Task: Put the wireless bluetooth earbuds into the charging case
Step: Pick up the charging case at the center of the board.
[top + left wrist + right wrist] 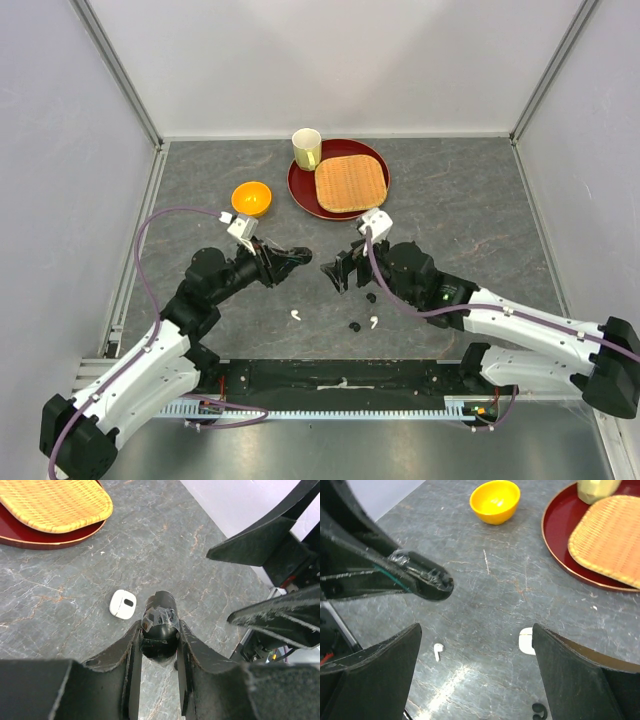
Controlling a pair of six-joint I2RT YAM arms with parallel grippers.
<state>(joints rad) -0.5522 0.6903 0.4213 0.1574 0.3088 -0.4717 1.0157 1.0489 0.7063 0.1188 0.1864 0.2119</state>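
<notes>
Our left gripper (160, 635) pinches the black case (159, 615) — our right gripper (476, 626), wide open, could bump it loose.

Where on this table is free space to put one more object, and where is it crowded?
Free: the wide grey patch between the red plate and the right wall, and the corner left of the orange bowl. Crowded: the middle, where the left end effector, shut on a black case, faces the open right end effector, with earbuds scattered nearer the bases.
</notes>
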